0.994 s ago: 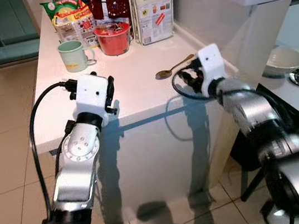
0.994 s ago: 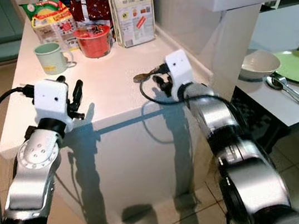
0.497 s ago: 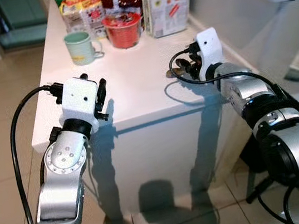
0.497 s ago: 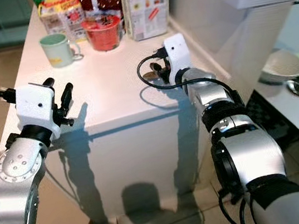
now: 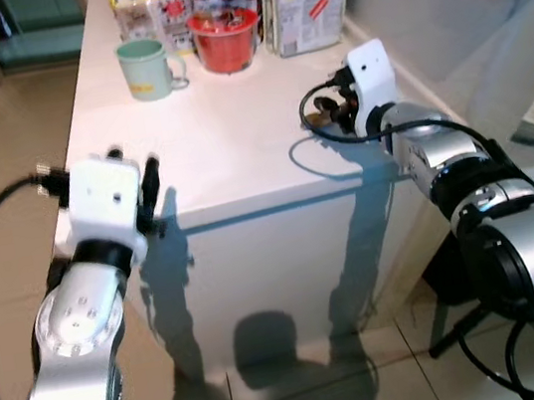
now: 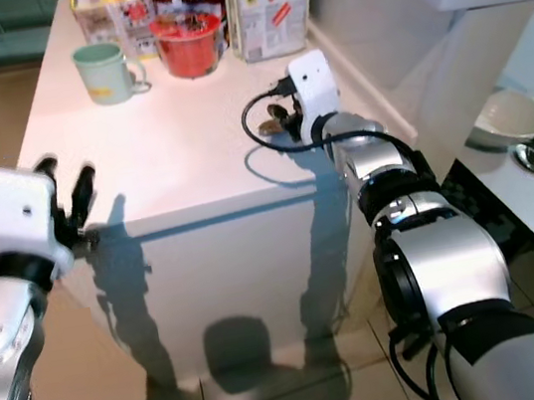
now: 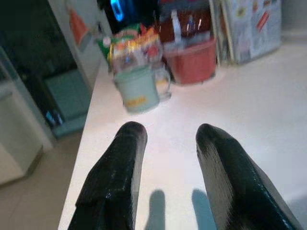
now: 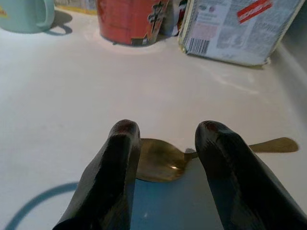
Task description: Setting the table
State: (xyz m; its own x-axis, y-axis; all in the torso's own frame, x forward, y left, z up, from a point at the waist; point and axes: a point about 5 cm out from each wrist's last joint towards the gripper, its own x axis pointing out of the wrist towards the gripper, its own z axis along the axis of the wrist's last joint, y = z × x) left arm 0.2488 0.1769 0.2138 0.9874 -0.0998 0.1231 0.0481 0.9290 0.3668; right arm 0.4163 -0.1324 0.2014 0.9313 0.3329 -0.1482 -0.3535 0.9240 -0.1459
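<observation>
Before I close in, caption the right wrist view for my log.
Right gripper, fingers open, poised over the brass-coloured spoon lying on the white counter.

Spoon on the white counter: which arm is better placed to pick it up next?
The right. Its open pincer already straddles the brass spoon. The left pincer hangs open at the counter's near left edge, far from it.

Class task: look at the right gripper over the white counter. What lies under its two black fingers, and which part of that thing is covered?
Under the right gripper lies a brass-coloured spoon on the white counter. Its bowl shows between the open fingers and its handle tip pokes out beyond one; that finger covers the stretch between.
</observation>
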